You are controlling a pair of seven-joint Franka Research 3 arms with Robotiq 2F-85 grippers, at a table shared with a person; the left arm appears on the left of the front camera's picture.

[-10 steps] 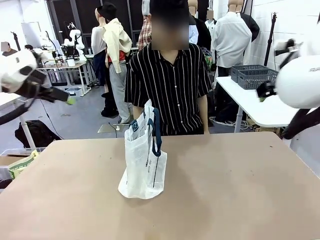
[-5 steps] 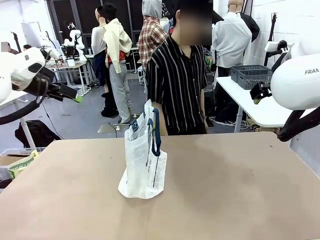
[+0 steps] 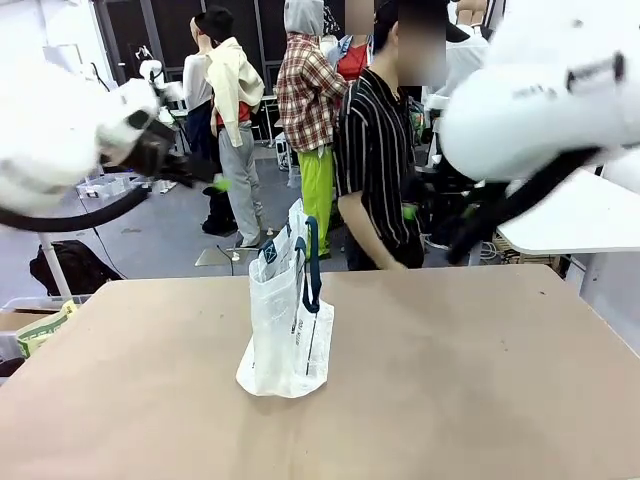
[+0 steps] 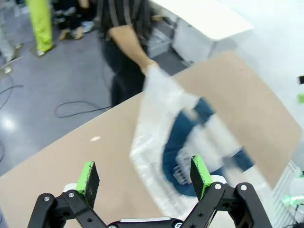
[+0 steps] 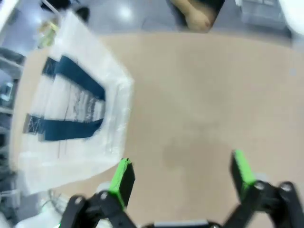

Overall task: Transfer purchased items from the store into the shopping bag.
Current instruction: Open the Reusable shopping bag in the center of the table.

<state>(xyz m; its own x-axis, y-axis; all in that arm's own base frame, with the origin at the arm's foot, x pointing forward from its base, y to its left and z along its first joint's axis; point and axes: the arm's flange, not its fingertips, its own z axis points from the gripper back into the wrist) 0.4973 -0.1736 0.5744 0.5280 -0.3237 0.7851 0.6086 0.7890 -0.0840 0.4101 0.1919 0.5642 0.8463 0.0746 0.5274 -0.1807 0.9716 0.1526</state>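
Note:
The shopping bag [image 3: 290, 325] stands upright in the middle of the table [image 3: 480, 380], translucent white with navy handles. My left gripper [image 3: 215, 182] hangs high at the left, up and left of the bag, its jaws open and empty. In the left wrist view the blurred bag [image 4: 190, 137] lies beyond the open left gripper [image 4: 144, 173]. My right gripper [image 3: 438, 212] is high at the right, above the table's far edge. The right wrist view has the bag [image 5: 76, 104] to the left of the open, empty right gripper [image 5: 183, 173]. The store and the purchased items are out of view.
A person [image 3: 385, 170] in a striped shirt stands side-on just behind the far edge, a hand [image 4: 142, 61] well to the right of the bag. A white side table [image 3: 570, 215] stands at the back right. A box [image 3: 40, 330] sits off the table's left edge.
Both arms have swung inward toward the middle, high above the table. The person has turned side-on and stepped right. The bag has not moved.

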